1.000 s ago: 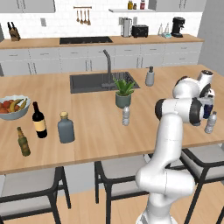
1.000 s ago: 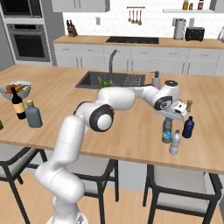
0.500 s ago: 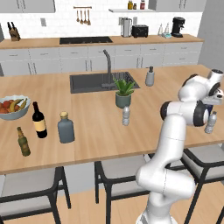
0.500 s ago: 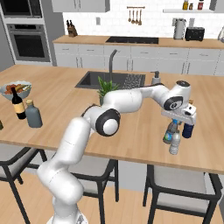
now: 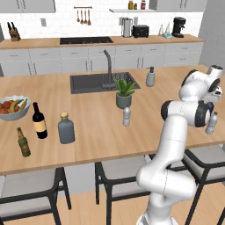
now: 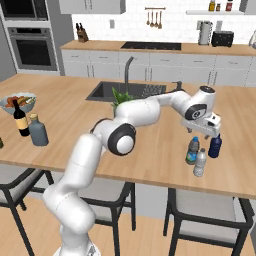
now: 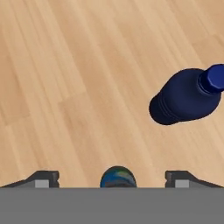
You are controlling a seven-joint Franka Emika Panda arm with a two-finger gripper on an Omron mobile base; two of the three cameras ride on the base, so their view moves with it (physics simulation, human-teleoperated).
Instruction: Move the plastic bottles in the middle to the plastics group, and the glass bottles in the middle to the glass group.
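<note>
The claw (image 7: pixel 113 177) hangs over the right end of the wooden island counter (image 6: pixel 150 145), its two dark fingertips (image 7: pixel 43 178) spread wide apart with nothing between them. Directly beneath it stands the blue-labelled water bottle (image 6: pixel 192 150), upright on the wood; from the hand camera only its rounded body (image 7: pixel 117 176) peeks up between the tips, half cut off by the bottom edge.

Just beside the claw, on its far side from the stools, stands the all-dark-blue bottle (image 6: pixel 215 146) — seen from above in the hand view (image 7: pixel 186 97), its cap clipped by the frame edge. Just in front of the claw, nearer the counter's edge, is the silvery-clear bottle (image 6: pixel 200 162) with a pale cap. In the left base view the arm hides most of this cluster; one pale bottle (image 5: pixel 212 122) shows past the elbow, too blurred to identify further.

Well away from the claw, mid-counter, the pale water bottle (image 5: pixel 126 116) stands by the potted plant (image 5: pixel 124 92). Farther still, at the opposite end, the squat grey-blue bottle (image 5: pixel 66 128) sits beside the wine bottle (image 5: pixel 39 121) and beer bottle (image 5: pixel 23 142).
</note>
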